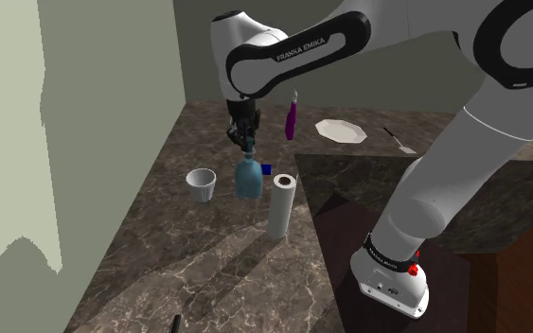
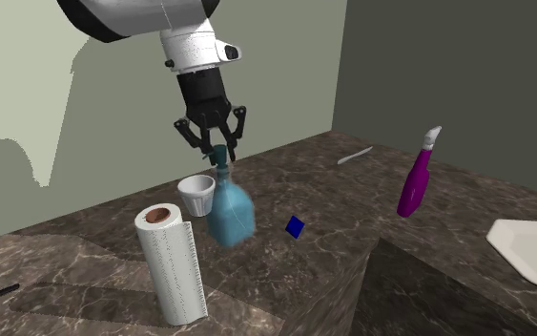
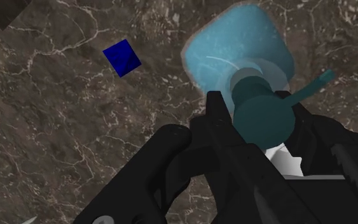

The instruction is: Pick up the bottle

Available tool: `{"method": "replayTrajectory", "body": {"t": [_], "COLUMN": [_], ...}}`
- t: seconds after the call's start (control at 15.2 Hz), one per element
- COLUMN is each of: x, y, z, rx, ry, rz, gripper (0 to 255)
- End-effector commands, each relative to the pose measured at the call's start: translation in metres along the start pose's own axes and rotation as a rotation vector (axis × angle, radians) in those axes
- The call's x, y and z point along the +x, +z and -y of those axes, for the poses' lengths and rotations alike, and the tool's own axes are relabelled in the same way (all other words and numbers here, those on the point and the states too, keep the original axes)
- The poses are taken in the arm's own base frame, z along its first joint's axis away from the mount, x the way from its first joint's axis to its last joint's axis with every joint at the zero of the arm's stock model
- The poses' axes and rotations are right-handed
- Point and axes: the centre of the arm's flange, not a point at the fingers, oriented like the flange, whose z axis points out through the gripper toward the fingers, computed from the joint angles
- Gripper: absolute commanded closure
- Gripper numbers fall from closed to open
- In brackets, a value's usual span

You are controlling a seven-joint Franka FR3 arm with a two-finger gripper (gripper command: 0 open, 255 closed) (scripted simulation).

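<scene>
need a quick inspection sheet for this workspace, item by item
surface: dark brown marbled stone counter
job's things: translucent blue bottle with a teal cap, upright and held at the neck; cannot tell whether its base is clear of the counter
clutter: small white cup and upright white paper towel roll beside the bottle; small dark blue cube; purple spray bottle; white plate; slim white utensil; thin black stick at the counter's near edge
grippers: black two-finger claw shut on the bottle's neck
cables: nothing seen
surroundings: pale green wall; darker grey-green wall
</scene>
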Motion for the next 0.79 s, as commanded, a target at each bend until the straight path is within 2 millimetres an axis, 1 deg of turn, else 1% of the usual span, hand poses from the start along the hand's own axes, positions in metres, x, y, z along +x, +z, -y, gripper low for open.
{"method": "replayTrajectory", "body": {"t": [0.0,0.59,0.73], "x": [-0.001,-0.005,-0.005], "y": [-0.010,-0.056,-0.057], "z": [-0.002,-0.011,-0.011], "rx": [0.000,0.000,0.000], "ry": [0.000,0.000,0.000], "rz": [0.000,0.000,0.000], "gripper": [255,255,255]}}
